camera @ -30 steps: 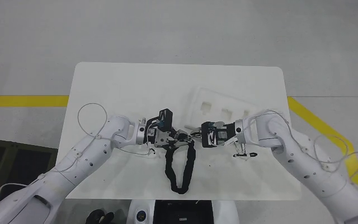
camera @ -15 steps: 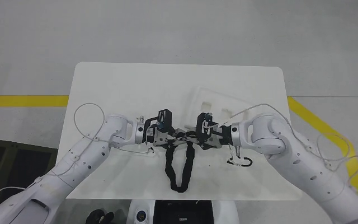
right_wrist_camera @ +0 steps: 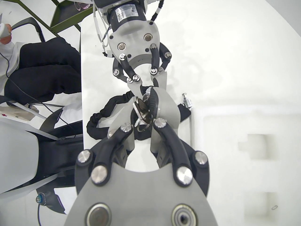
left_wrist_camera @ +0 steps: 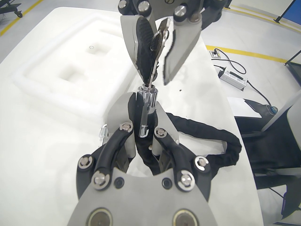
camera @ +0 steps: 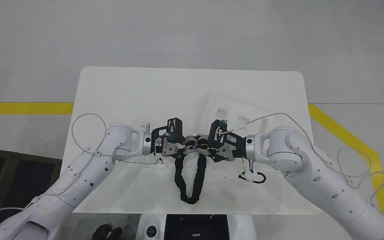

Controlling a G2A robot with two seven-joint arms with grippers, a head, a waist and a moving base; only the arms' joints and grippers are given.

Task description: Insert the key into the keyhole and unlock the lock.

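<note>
Two arms meet over the middle of the white table [camera: 120, 96], the left arm coming in from the left and the right arm from the right. The left gripper [left_wrist_camera: 143, 109] is closed on the lock [left_wrist_camera: 148, 95], a short chrome cylinder clamped between its two fingers [left_wrist_camera: 164, 118] with the keyhole end facing the other arm. The right gripper [right_wrist_camera: 143, 104] is drawn in narrowly on the key [left_wrist_camera: 160, 45]: the flat head of the key lies against the black ribbed pad [left_wrist_camera: 141, 45] of one finger, while the opposite finger [left_wrist_camera: 181, 48] stands close on the other side. A thin sliver of gap shows lower down along the blade. The key is tilted, and its tip sits at the mouth of the keyhole. How deep it has gone in cannot be told. A black sleeved cable [camera: 191, 180] runs from the lock as a long loop toward the near edge of the table. In the left wrist view it drapes across the tabletop on the near side of the left gripper. A white foam tray [camera: 258, 111] with square recesses lies on the far right part of the table, just beyond the two grippers. A small black clip [camera: 253, 176] hangs from the right arm's wrist, on its near side.
</note>
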